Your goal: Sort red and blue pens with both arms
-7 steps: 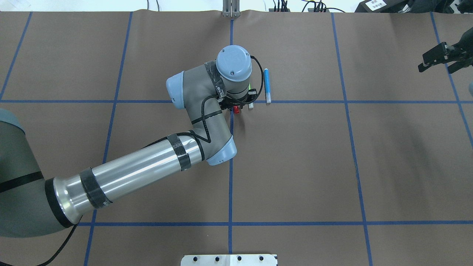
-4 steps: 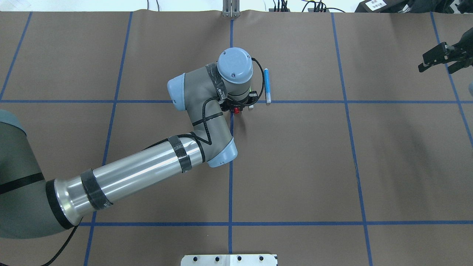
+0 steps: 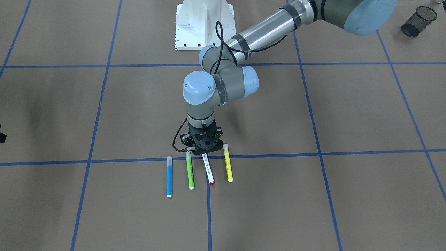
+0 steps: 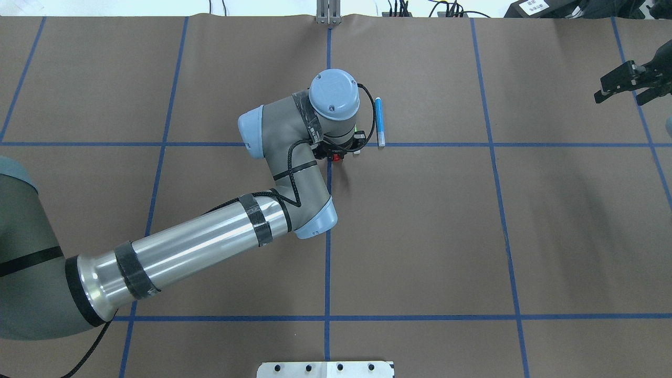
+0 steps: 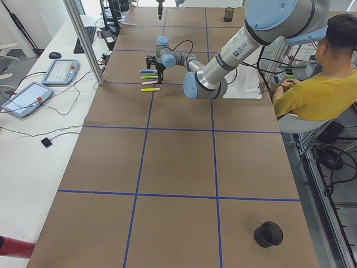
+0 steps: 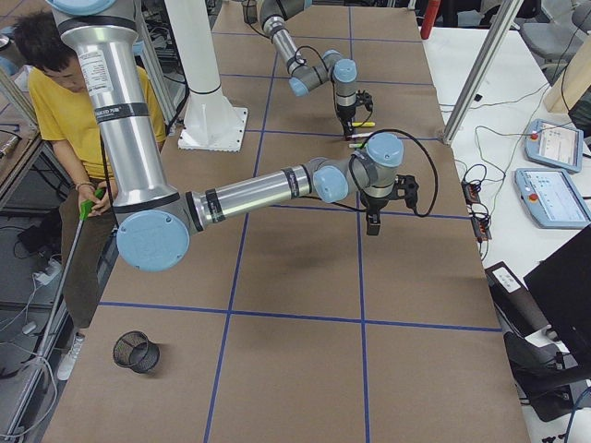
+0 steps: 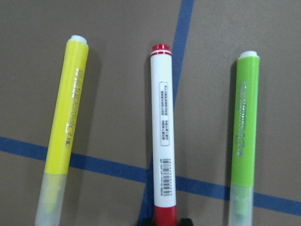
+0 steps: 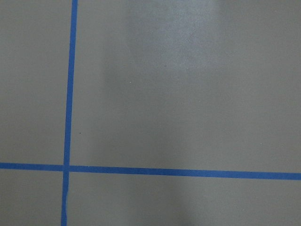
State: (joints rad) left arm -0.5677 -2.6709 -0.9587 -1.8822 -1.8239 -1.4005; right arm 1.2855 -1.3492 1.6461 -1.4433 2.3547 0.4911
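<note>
Left claw: the left gripper (image 3: 204, 148) points straight down at the robot-side end of a row of four pens. Its black fingertips (image 7: 145, 222) are closing around the red cap of the white pen.
Left arm: the jointed grey arm with pale-blue caps and a silver tube (image 4: 199, 247) reaches out to the middle of the table.
Red pen: the white-barrelled pen with a red cap and red end (image 7: 163, 141) lies flat across a blue tape line, between the other two highlighters.
Blue pen: the blue-barrelled pen with a translucent cap (image 3: 169, 176) lies flat at the row's end on the robot's right, just beside the green one and apart from both claws.
Neighbours: a green highlighter (image 7: 244, 141) and a yellow highlighter (image 7: 68, 117) lie parallel to the red pen.
Right claw: the right gripper (image 4: 604, 88) hangs over the table's right half, well apart from the pens, fingers spread and holding nothing.
Surface: a brown paper-covered table with a blue tape grid (image 3: 313, 209).
Edges: a black mesh cup (image 3: 418, 21) stands near a table corner, and a seated person in a yellow shirt (image 5: 312, 95) is beside the robot.
</note>
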